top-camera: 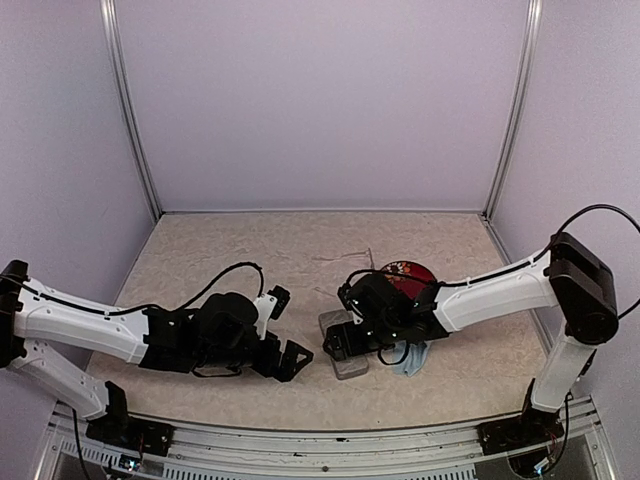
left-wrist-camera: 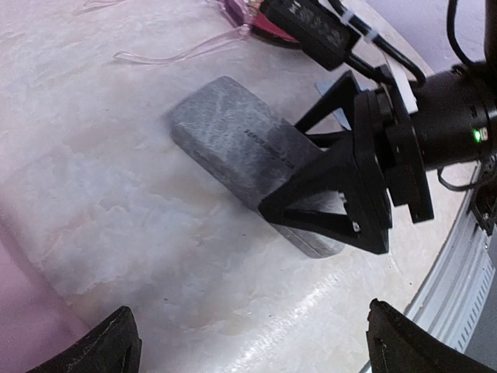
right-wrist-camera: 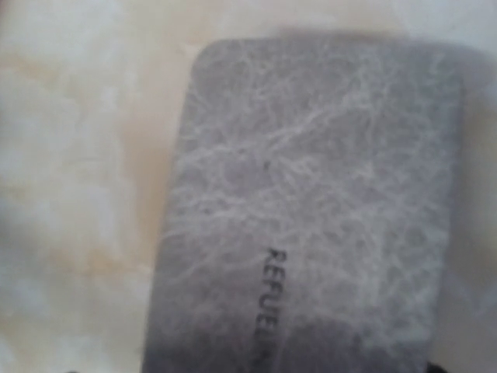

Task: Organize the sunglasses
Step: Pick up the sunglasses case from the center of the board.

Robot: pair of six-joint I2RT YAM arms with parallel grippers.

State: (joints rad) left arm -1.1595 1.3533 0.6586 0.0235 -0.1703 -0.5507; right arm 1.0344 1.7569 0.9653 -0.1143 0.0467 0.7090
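– Sunglasses (top-camera: 405, 270): where do they lie?

– On the table, unheld. Seen from overhead, the clear pair (top-camera: 345, 260) sits at about twelve o'clock from the grey case (left-wrist-camera: 233, 151). The red flowered item is at about one o'clock, partly under the right arm.

– Which way do they point?

– The clear pair's slim arms lie spread. Their long axis runs roughly nine to three, as far as such thin lines show.

– And the pincers?

– The left pincer (top-camera: 285, 330) gapes fully and is empty, at nine o'clock of the case. The right pincer (left-wrist-camera: 283, 167) stands wide astride the case, which lies flat on the table. I see no squeeze on it.

– What could go wrong?

– My judgement only. The right forearm and its cable hang over the red flowered item, so a careless swing could sweep or crush it. The case looks shut, so nothing goes in until it is opened. Thin arms lying flat may slip from the pads, and spread arms won't fit unfolded. The two pincers are also near enough to knock together.
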